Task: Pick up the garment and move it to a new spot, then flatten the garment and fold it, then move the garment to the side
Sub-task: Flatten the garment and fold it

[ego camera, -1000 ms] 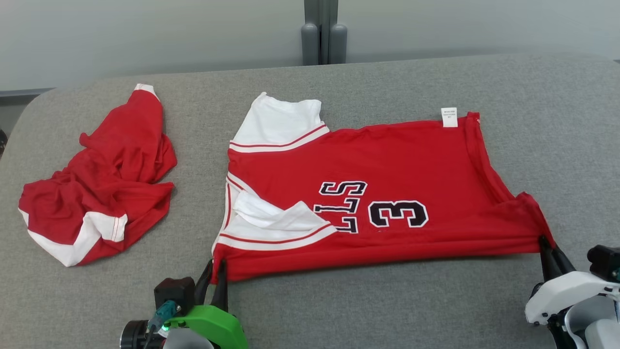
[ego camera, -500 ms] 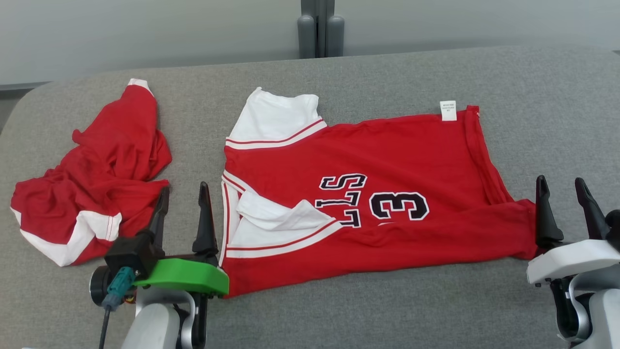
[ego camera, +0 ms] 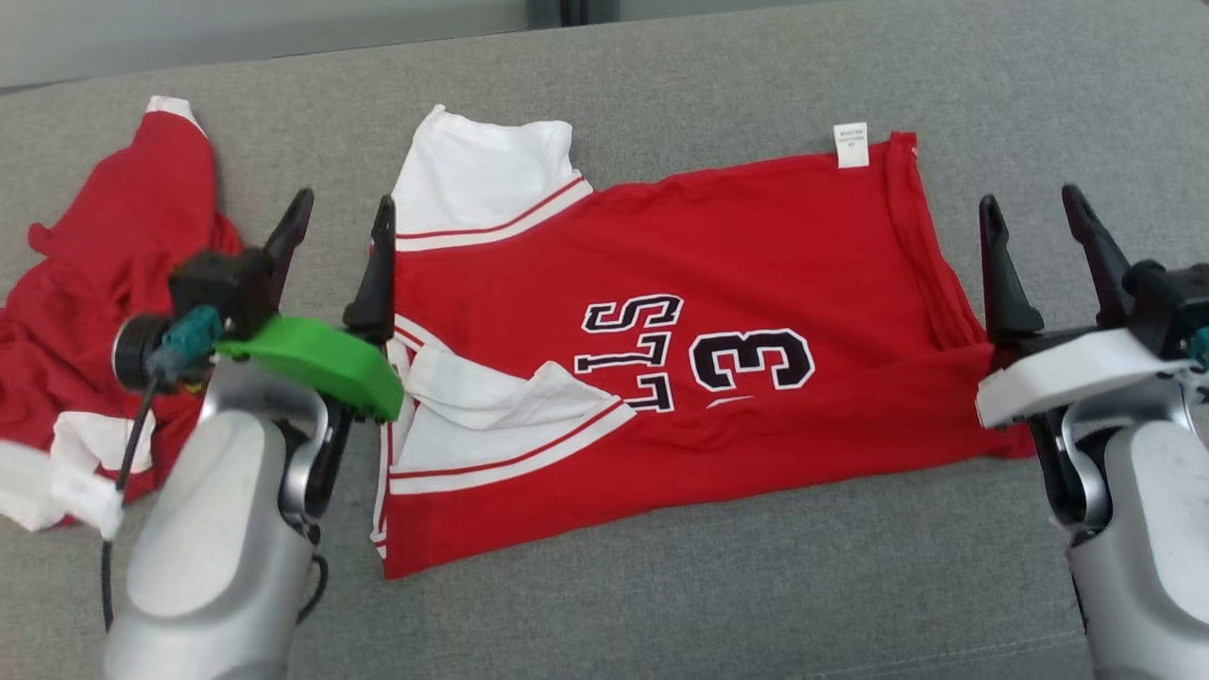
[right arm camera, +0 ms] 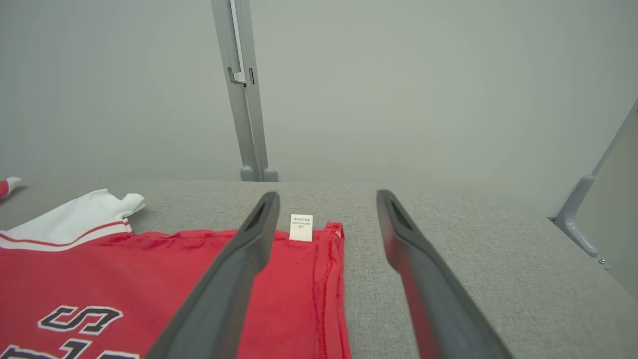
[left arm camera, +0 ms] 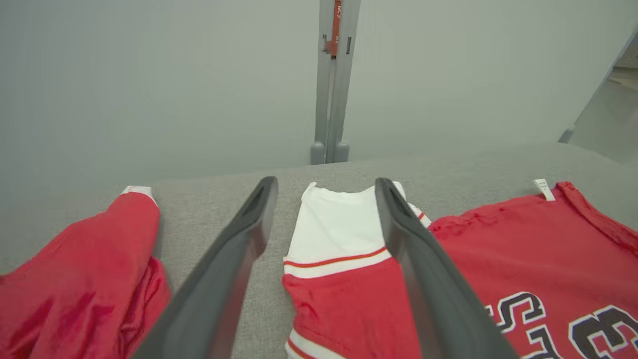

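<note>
Both pincers stand spread wide and hold nothing: the left gripper (ego camera: 343,200) hovers at the left end of the jersey (ego camera: 737,283), the right gripper (ego camera: 1030,195) just off its right end, fingers pointing away from the robot. Lying flat on the grey padded surface (ego camera: 661,586), the jersey runs its long axis left to right, white sleeves (ego camera: 482,175) toward the left, hem and white label (ego camera: 851,144) toward the right, its number and letters turned sideways. Left of the jersey a crumpled red garment (ego camera: 113,255) lies apart from it, partly hidden by the left forearm (ego camera: 217,529), which stands between the two. Beyond the jersey's far edge rises a grey post (left arm camera: 331,85).
</note>
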Controlling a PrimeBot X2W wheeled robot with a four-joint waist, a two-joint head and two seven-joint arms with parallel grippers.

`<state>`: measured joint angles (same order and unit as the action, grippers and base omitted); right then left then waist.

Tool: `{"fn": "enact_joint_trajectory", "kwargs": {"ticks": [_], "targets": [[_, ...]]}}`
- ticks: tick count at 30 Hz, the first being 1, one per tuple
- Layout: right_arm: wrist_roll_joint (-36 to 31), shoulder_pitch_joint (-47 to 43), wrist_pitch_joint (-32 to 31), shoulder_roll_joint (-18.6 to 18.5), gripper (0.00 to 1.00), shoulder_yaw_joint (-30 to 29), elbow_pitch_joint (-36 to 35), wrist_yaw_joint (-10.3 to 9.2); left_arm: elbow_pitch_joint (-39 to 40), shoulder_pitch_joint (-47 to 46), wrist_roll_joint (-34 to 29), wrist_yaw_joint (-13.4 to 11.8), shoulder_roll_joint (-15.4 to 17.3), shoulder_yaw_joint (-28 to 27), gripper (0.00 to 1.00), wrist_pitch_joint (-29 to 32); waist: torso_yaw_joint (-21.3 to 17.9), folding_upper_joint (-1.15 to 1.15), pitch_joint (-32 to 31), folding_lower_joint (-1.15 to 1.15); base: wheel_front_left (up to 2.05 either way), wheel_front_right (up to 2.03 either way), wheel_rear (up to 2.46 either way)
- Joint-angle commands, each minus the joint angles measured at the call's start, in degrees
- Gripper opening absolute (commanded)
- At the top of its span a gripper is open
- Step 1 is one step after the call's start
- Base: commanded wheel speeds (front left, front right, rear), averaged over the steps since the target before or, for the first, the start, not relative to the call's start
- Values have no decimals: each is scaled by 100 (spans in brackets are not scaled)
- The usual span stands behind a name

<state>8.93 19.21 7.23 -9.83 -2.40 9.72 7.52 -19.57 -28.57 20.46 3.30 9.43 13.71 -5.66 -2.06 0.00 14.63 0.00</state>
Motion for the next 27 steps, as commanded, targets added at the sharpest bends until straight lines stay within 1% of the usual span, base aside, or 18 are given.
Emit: {"fn": "enact_joint_trajectory", "kwargs": {"ticks": [1, 2, 3, 4, 5, 8, 9, 12, 16, 20, 24, 27], "targets": [[-27, 217, -32, -41, 100, 98, -30, -6, -109, -346, 11, 167, 155, 121, 100, 342, -338, 0, 468, 0, 0, 0, 0], [-46, 353, -44, -83, 100, 167, -25, -6, -198, -596, 146, 283, 251, 230, 100, 657, -398, 0, 561, 0, 0, 0, 0], [-48, 473, -58, -103, 100, 238, -23, -6, -241, -855, 300, 311, 328, 175, 100, 862, -456, 0, 652, 0, 0, 0, 0], [-41, 609, -73, -123, 100, 317, -5, -6, -327, -1177, 259, 364, 545, 263, 100, 1149, -520, 0, 756, 0, 0, 0, 0], [-47, 718, -85, -141, 100, 377, 20, -6, -410, -1379, 255, 381, 659, 379, 100, 1378, -569, 0, 836, 0, 0, 0, 0], [-42, 1083, -90, -177, 100, 652, 107, -6, -691, -2076, 635, 421, 863, 649, 100, 2193, -758, 0, 1094, 0, 0, 0, 0], [-32, 1176, -81, -185, 100, 711, 139, -6, -732, -2285, 766, 423, 930, 737, 100, 2387, -810, 0, 1151, 0, 0, 0, 0], [18, 1488, -23, -174, 100, 943, 267, -6, -876, -2864, 1124, 416, 1336, 1154, 100, 2949, -992, 0, 1299, 0, 0, 0, 0], [60, 1773, 55, -190, 100, 1146, 430, -6, -1065, -3345, 1483, 418, 1679, 1759, 100, 3517, -1151, 0, 1427, 0, 0, 0, 0], [97, 1980, 143, -170, 100, 1246, 555, -6, -1265, -3724, 1707, 410, 2019, 2222, 100, 3838, -1267, 0, 1514, 0, 0, 0, 0], [98, 2075, 224, -130, 100, 1323, 612, -6, -1495, -3960, 1719, 411, 2195, 2672, 100, 3897, -1373, 0, 1603, 0, 0, 0, 0], [121, 2102, 289, -125, 100, 1364, 611, -6, -1727, -4143, 1655, 408, 2367, 2898, 100, 3869, -1440, 0, 1660, 0, 0, 0, 0]]}}
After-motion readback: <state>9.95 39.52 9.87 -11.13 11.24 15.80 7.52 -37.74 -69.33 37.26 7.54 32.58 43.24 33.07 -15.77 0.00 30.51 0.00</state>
